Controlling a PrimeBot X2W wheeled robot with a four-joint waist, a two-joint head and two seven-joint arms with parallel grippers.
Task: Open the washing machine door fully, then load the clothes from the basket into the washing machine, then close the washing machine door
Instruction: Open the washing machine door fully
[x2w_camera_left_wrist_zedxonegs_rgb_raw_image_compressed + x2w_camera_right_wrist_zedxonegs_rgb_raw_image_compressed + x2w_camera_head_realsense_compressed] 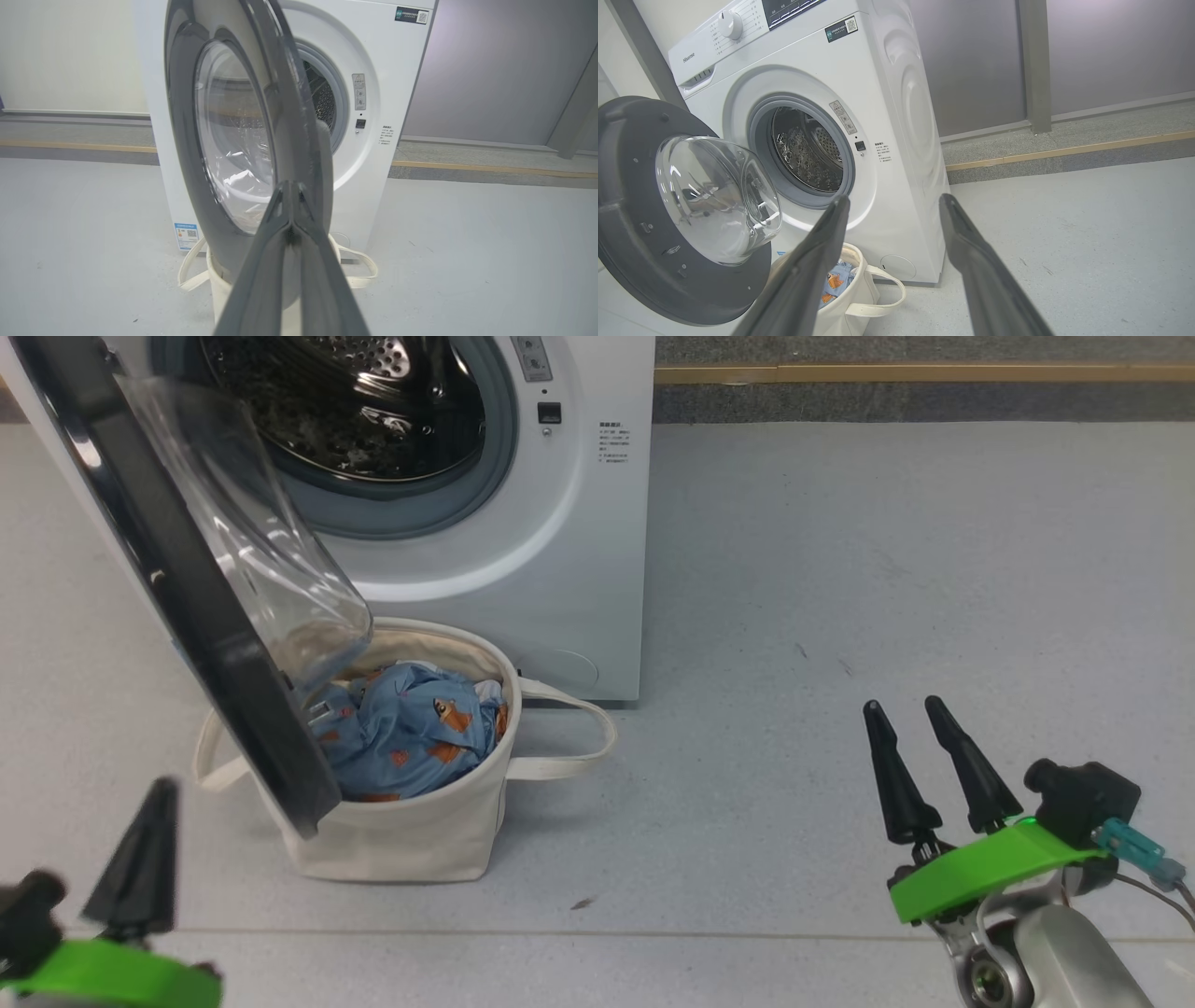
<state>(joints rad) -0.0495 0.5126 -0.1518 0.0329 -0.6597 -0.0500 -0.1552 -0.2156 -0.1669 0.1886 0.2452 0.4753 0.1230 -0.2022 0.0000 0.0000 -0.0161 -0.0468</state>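
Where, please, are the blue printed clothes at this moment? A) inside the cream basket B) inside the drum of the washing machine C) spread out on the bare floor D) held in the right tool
A: the clothes lie bundled inside the basket, which stands on the floor right in front of the washing machine.

Right gripper [903,705]: two long black fingers [898,784] tapering to points, seated on a bright green bracket [980,873]. Black camera block [1088,798] behind it, teal plug [1130,845], thin grey wires [1153,885]. My wrist [1074,952] is pale silver-grey with a round metal joint. Left gripper [161,793]: same black fingers on green, blurred.
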